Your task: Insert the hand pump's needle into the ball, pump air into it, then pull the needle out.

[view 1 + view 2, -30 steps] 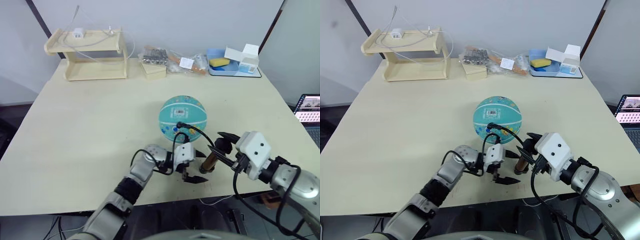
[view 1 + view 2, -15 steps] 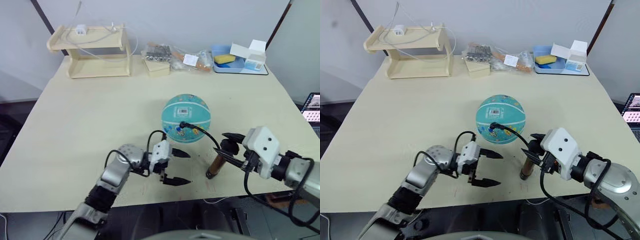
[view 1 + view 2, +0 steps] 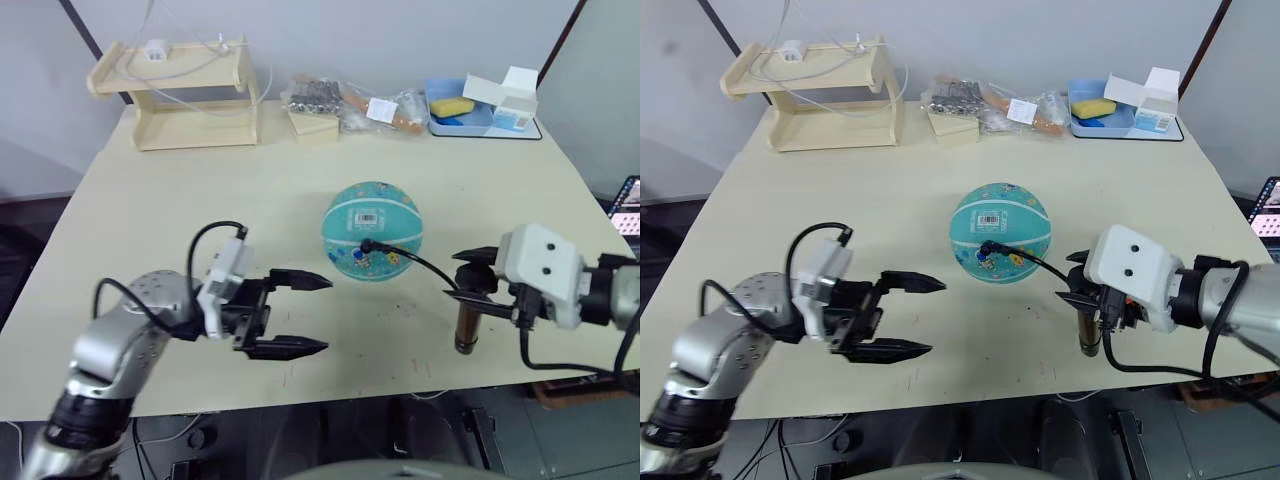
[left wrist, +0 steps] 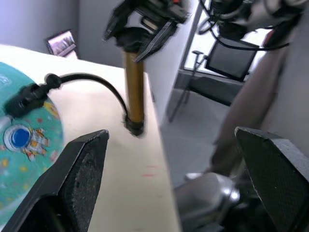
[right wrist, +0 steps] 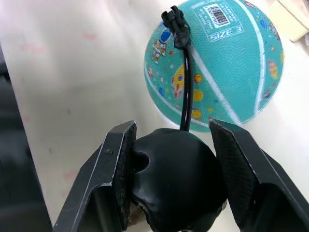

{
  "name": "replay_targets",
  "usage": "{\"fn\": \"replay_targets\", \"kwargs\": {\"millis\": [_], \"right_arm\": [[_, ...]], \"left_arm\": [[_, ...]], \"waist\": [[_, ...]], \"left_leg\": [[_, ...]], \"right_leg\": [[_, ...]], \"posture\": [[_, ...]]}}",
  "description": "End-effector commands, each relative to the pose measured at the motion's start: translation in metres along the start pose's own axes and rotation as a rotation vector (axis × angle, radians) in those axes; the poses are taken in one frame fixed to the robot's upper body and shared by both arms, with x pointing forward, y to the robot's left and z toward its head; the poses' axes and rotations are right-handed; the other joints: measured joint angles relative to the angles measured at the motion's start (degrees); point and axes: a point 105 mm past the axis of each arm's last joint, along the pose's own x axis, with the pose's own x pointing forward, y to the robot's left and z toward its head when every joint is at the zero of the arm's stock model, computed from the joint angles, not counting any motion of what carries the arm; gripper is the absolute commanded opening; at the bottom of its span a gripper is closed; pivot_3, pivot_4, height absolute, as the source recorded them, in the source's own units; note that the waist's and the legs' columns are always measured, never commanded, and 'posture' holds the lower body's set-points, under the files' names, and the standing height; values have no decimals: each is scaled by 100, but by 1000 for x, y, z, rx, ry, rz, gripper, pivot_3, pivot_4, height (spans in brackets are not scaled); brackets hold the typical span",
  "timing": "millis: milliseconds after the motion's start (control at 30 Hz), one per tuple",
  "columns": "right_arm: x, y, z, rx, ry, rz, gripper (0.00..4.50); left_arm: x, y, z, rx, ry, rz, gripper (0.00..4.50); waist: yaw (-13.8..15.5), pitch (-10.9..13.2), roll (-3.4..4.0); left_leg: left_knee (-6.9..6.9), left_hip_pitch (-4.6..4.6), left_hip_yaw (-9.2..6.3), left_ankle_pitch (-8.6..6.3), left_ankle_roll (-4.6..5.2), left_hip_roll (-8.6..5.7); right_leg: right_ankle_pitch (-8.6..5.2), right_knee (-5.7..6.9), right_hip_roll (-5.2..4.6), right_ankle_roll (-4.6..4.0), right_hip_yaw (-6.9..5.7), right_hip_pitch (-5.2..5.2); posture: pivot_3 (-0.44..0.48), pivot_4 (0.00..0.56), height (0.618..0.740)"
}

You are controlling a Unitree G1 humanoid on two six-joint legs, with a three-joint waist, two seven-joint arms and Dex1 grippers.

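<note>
Ball (image 3: pixel 372 228) round, mid-table, hose fitting seated in valve; needle hidden. Right gripper (image 3: pixel 478 285) clamps hand pump (image 3: pixel 467 327) by top cap, pump upright near table's front edge. Left gripper (image 3: pixel 300 315) spread wide, empty. Pumping step likely; next, left gripper stays clear, right gripper turns and carries pump.

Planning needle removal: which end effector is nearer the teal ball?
Right end effector, gripping the amber hand pump just right of the teal ball; the open left end effector sits farther off, front-left.
</note>
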Motion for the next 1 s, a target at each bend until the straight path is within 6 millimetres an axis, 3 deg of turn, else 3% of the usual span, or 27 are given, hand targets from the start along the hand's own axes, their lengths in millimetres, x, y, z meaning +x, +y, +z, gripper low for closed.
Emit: {"fn": "replay_targets", "kwargs": {"millis": [33,233,400,600,733,1000], "right_arm": [[-1,-6,5,-176,57,80,1919],[9,-11,-7,-338,144,209,1919],[28,-6,-17,-408,175,325,1919],[49,12,-35,-387,221,436,1919],[60,20,-50,-371,261,471,1919],[92,33,-82,-352,327,519,1919]], "left_arm": [[-12,-22,21,25,-16,29,4500],[-23,-32,24,9,4,87,4500],[-29,-17,11,4,13,159,4500],[-12,12,-11,16,24,181,4500],[-4,21,-20,20,33,176,4500],[-3,18,-26,35,43,162,4500]], "waist": [[-21,15,17],[37,26,24],[52,28,27],[123,29,30],[196,28,29],[245,27,26]], "left_leg": [[1,1,0,1,-2,0],[3,-9,-1,15,-27,-4],[2,-11,-6,23,-40,-7],[2,-13,-15,27,-47,-9],[6,-13,-17,27,-47,-11],[21,-23,-43,36,-60,-42]], "right_leg": [[0,2,0,0,0,0],[-1,1,5,1,21,-5],[0,4,11,0,28,-5],[1,22,15,-2,21,-10],[0,29,13,-2,17,-8],[-1,37,7,-2,41,-2]], "posture": [[0,150,740],[0,150,740],[0,150,740],[0,150,740],[0,150,740],[0,150,740]]}}
